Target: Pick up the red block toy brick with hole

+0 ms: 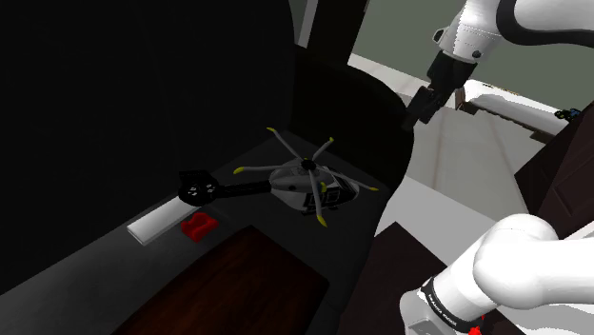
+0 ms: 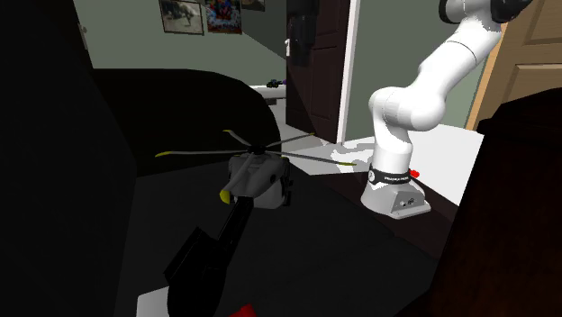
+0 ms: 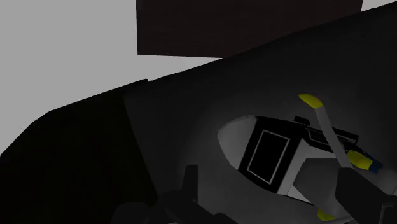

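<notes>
One red brick (image 1: 200,226), one toy helicopter (image 1: 309,186) and one flat white bar (image 1: 157,224) lay on the dark table (image 1: 249,217), and one black hand (image 1: 414,119) hung in the air. The helicopter, white-bodied with a black tail boom and yellow-tipped rotor blades, serves as the landmark. The brick sat flat on the table just past the helicopter's tail fin, apart from it and well away from the helicopter's body. The white bar lay right beside the brick, on the side farther from the helicopter's body. As far as the dim shoulder view allowed, the brick's long axis ran roughly parallel to the bar, slanting across the line of the tail boom; its hole could not be made out. In the second exterior view a sliver of the brick (image 2: 241,312) showed beyond the helicopter's (image 2: 257,176) tail. The hand was raised high above the table on the helicopter's nose side, well apart from it and farther still from the brick. In the wrist view the two fingers (image 3: 191,188) stood spread apart, pinching nothing, with the helicopter's nose (image 3: 273,156) seen beyond them.
</notes>
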### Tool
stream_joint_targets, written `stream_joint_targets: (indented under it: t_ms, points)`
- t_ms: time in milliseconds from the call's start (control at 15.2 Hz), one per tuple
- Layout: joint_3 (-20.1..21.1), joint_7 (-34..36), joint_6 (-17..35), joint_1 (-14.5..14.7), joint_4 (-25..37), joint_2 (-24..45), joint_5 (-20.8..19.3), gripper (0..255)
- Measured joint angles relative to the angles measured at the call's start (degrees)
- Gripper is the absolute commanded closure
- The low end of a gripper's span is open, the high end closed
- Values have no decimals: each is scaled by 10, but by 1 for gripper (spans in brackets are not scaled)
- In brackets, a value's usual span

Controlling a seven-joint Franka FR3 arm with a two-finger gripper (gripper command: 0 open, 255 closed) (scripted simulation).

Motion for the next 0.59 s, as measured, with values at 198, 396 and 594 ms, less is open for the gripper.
stream_joint_targets:
  t_ms: [198, 396, 594]
  points:
    - [12, 10, 11, 6, -4, 8, 7, 0]
    - [43, 35, 45, 20, -14, 34, 23, 0]
    - [71, 57, 74, 31, -13, 66, 36, 0]
